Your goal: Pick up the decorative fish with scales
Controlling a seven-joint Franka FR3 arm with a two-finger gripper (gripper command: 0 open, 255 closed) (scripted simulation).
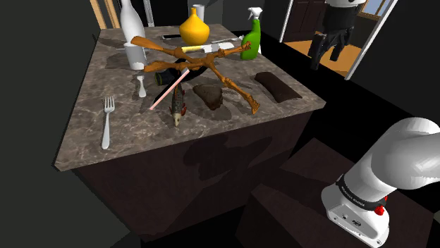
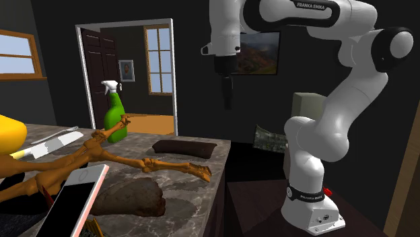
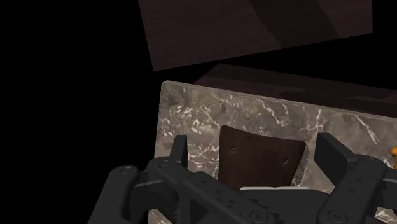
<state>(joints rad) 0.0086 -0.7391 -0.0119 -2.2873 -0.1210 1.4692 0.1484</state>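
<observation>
While the all-black two-finger gripper [image 2: 227,99] hangs high over one end of the grey marble counter [image 1: 84,134], fingers apart and empty, the small brown scaly fish [image 1: 178,106] lies slightly left of the shoulder view's centre, its length pointing at the front edge.

Yellow gourd-shaped vase [image 2: 7,138] cut by second exterior view's left edge; pink-rimmed flat smartphone [image 2: 71,198] cut by its bottom edge.

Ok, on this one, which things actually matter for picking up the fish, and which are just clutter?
Part of the job:
fish
end effector, open

Just lying about:
fork
pink phone
green spray bottle
yellow vase
orange bones
dark rock
</observation>
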